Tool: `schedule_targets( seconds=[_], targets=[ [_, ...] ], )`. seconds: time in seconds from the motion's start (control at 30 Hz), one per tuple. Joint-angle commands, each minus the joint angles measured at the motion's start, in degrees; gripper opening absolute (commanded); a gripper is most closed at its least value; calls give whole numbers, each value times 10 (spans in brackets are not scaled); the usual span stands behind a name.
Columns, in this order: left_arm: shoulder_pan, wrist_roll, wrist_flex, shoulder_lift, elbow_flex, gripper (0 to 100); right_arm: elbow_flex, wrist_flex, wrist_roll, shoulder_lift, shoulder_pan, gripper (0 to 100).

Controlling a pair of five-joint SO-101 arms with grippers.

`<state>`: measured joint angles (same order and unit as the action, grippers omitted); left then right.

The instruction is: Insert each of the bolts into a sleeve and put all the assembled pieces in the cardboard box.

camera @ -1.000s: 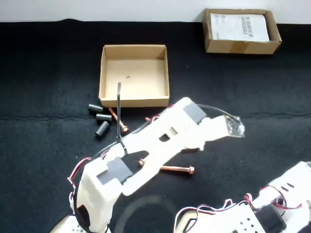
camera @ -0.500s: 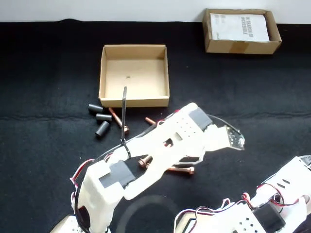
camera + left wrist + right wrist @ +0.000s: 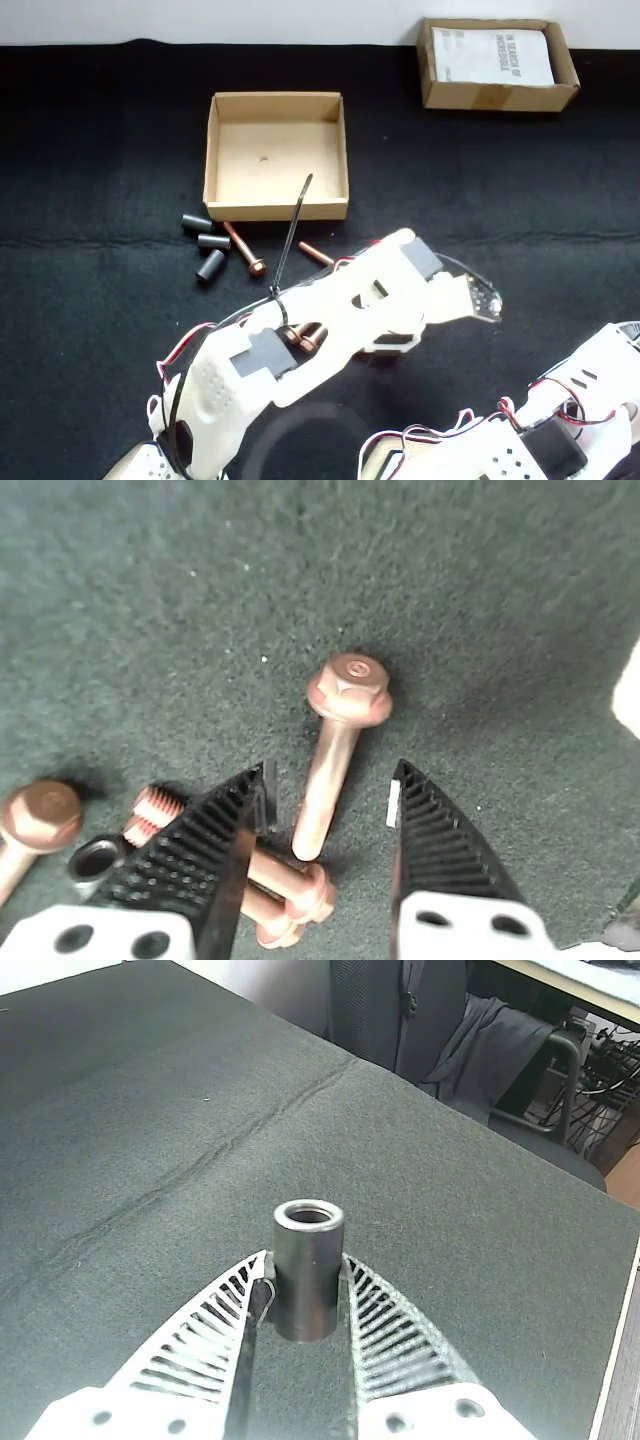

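Left jaws gape astride a bolt (image 3: 335, 750), head pointing away; right jaws clamp an upright sleeve (image 3: 308, 1270).

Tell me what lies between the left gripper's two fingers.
A copper bolt lies inside the open left gripper, its shank clear of both sides; the left wrist view shows it.

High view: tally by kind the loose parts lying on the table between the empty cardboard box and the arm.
Sleeves: 3
Bolts: 2
Total: 5
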<state>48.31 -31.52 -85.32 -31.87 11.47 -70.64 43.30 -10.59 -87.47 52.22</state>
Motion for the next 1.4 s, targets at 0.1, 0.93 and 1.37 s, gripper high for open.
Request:
schedule_targets(
  seconds=[0.1, 0.93, 1.37],
  targets=[
    [-3, -5, 4, -32, 5, 196, 12, 0, -7, -7, 1, 7],
    [-6, 25, 7, -65, 171, 8, -7, 124, 32, -7, -141, 7],
    [-159, 295, -157, -48, 503, 8, -31, 221, 127, -4, -509, 7]
  ],
)
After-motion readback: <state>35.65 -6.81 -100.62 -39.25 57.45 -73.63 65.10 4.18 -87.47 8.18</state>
